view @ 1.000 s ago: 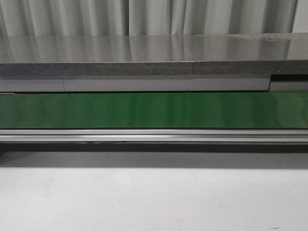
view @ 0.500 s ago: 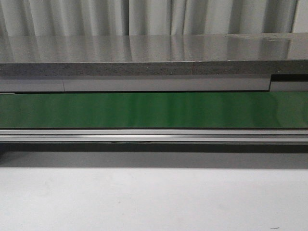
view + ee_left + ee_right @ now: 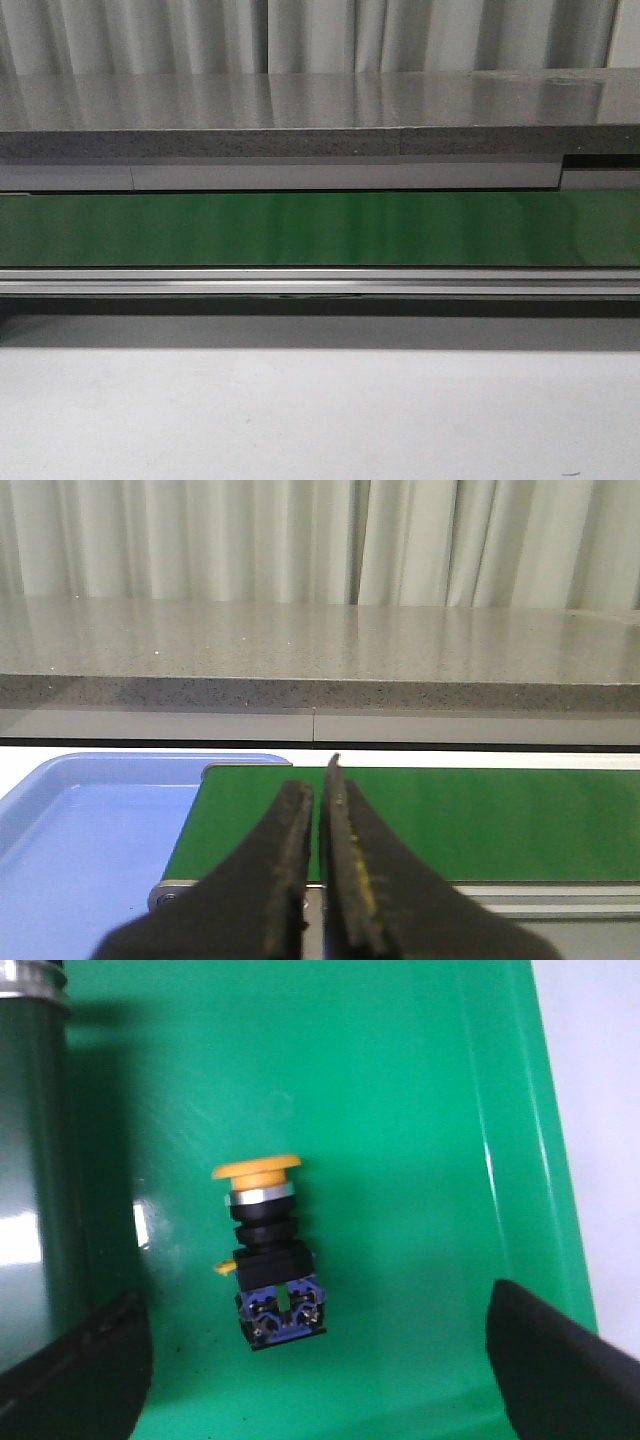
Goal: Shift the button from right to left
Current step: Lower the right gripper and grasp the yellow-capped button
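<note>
I'm holding the right claw (image 3: 320, 1360) spread wide above the button (image 3: 268, 1250), which is lying on its side in a green tray (image 3: 420, 1080); the left claw (image 3: 318, 865) is sitting clenched and empty by the blue tray (image 3: 70, 830). The front view is showing no change over the last second, so I'm judging the grasp not yet begun.

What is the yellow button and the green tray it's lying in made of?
The button looks like plastic: a matte yellow cap, a shiny ring that seems metal, and a dark blocky body. The green tray looks like glossy molded plastic, since light glints off its floor and raised rim. The right gripper is open above it.
</note>
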### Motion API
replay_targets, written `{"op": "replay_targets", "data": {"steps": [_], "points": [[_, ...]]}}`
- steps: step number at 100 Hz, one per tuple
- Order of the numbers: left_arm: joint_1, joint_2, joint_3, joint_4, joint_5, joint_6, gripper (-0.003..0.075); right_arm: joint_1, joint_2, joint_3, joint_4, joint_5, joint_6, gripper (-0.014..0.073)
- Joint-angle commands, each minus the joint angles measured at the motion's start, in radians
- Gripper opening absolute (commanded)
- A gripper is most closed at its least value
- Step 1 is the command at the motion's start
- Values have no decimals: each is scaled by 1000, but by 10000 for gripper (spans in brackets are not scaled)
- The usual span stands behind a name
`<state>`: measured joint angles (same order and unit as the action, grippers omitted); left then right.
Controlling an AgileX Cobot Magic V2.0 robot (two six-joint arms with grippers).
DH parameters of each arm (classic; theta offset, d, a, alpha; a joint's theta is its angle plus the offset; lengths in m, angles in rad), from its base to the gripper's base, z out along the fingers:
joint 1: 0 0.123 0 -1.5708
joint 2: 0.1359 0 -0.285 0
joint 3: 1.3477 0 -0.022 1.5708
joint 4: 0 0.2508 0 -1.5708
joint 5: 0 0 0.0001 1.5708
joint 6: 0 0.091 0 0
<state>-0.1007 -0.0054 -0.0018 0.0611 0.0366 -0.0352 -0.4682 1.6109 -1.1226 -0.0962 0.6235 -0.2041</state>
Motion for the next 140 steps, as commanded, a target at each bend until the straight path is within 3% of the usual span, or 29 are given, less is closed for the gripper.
{"op": "replay_targets", "data": {"steps": [1,110,119,140], "points": [[2,-34,39,-2,-74,-8,5,-17,-3,-34,-16,-50,-23,634],[2,-34,39,-2,-74,-8,5,-54,225,-34,-10,-97,-51,629],[2,-34,39,-2,-74,-8,5,-54,225,-34,-10,-100,-51,559],[2,-34,39,-2,-74,-8,5,-54,225,-34,-10,-96,-51,214]]}}
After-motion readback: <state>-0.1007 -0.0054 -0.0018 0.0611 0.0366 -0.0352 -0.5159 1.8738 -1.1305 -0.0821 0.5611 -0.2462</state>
